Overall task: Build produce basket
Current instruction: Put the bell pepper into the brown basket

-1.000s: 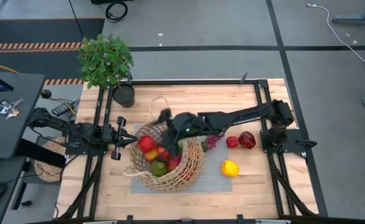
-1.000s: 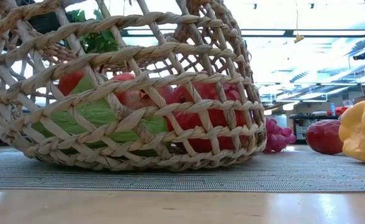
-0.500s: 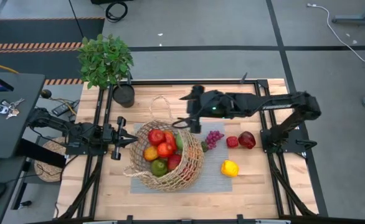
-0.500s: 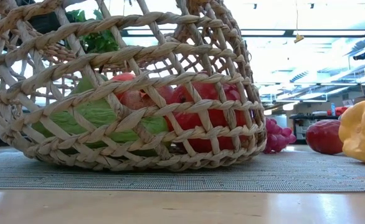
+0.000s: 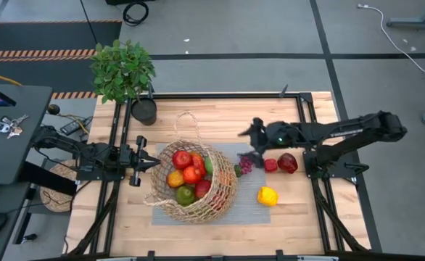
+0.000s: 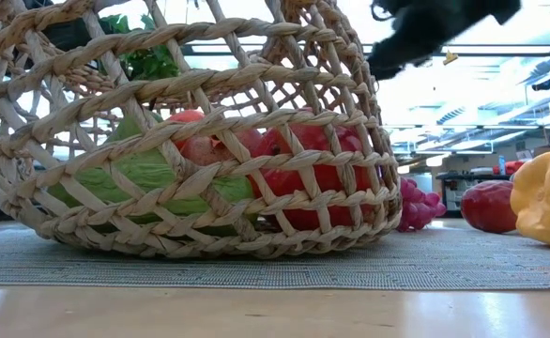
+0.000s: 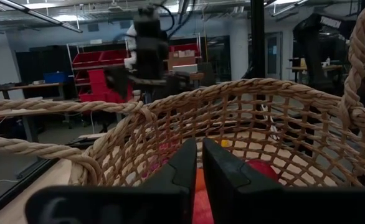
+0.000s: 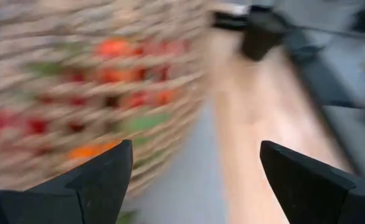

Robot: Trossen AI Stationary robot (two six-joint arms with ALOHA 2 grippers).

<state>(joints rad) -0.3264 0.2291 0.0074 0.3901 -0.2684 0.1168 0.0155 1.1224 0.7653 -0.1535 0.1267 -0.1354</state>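
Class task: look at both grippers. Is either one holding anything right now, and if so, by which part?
Neither holds anything. The right gripper is open and empty above the grapes; the left gripper is shut beside the basket rim, with nothing between its fingers.

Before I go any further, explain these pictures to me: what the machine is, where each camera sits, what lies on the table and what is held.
This is a robot with two dark arms at a wooden table, each ending in a two-finger tool. One camera looks straight down, one sits at table height, and one rides on each wrist. The wicker basket rests on a grey mat and holds red, orange and green produce. Purple grapes, two red pieces and a yellow one lie outside it. A potted plant stands at a far corner. The left tool is shut at the basket's rim. The right tool is open, empty, above the table beyond the grapes.
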